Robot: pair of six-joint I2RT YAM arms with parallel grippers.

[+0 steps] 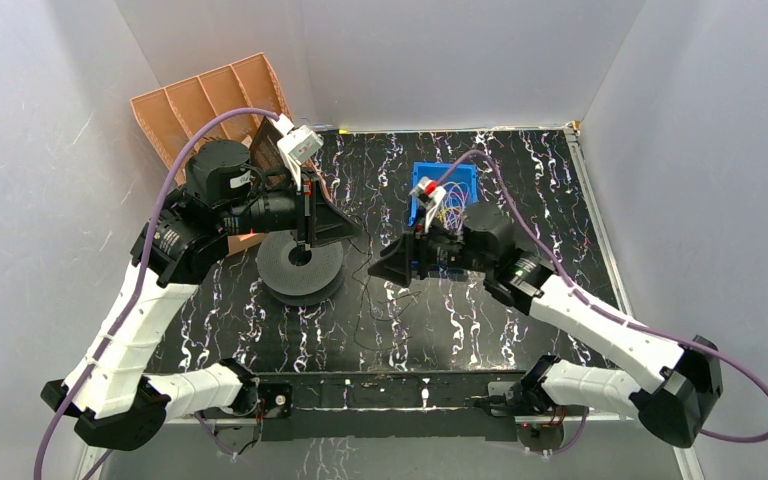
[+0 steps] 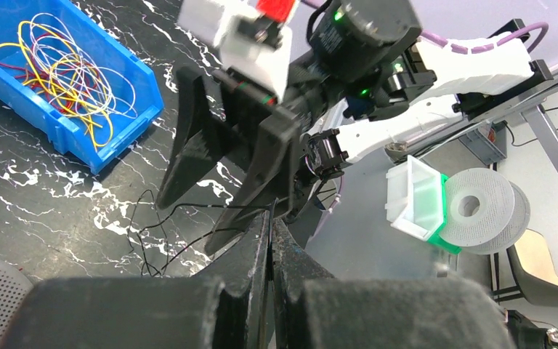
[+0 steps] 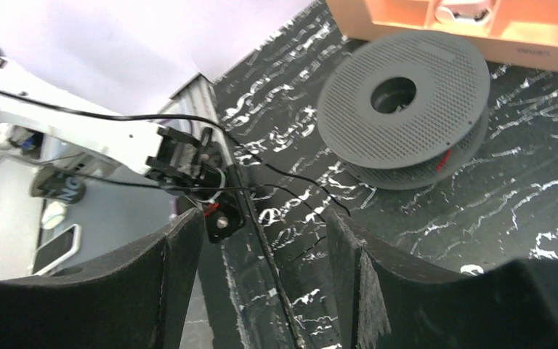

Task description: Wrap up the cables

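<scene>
Blue bin point(image 2: 113, 147), multicoloured cables point(image 2: 64, 78)

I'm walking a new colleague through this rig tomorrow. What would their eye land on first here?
Most likely the bright blue plastic bin at the far middle of the black marbled table, holding a tangle of yellow, red and white cables. Next, the grey perforated spool lying flat left of centre, and the orange compartmented tray at the far left corner.

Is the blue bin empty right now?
No, the blue bin holds a loose tangle of yellow, red, purple and white cables.
</scene>
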